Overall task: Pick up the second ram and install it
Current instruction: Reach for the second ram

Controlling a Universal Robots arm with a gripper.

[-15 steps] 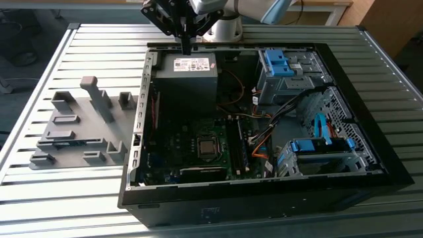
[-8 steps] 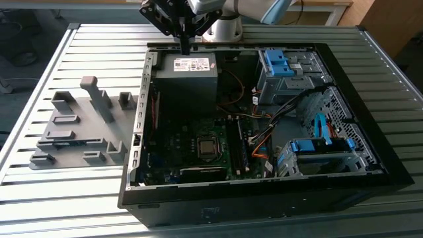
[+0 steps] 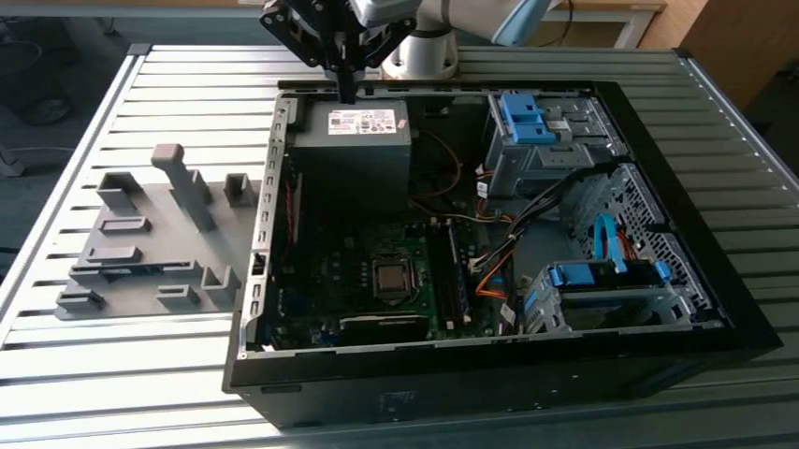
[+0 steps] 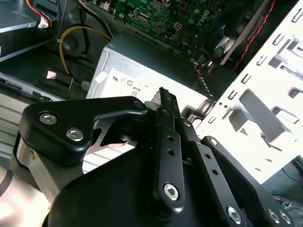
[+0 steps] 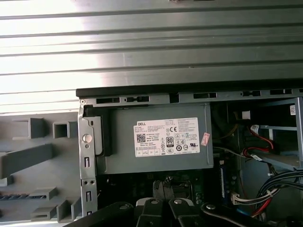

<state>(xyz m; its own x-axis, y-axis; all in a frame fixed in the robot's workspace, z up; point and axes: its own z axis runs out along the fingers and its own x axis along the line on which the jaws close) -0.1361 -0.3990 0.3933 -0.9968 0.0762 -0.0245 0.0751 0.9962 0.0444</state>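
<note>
I see gripper [image 3: 344,92] closed, fingers together, seemingly empty, above power supply [image 3: 359,140] by computer case [image 3: 437,87] rim, second ram [image 3: 125,272] in grey fixture [image 3: 187,192] outside.

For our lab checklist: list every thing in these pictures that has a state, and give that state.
computer case: lying flat, side open.
gripper: shut, empty, above the power supply.
second ram: lying in the grey fixture, ungripped.

Grey PSU [image 5: 124,158] w/ white label [image 5: 165,137] inside case [image 5: 189,91]; grey fixture blocks [image 5: 29,160] just outside its wall.
</note>
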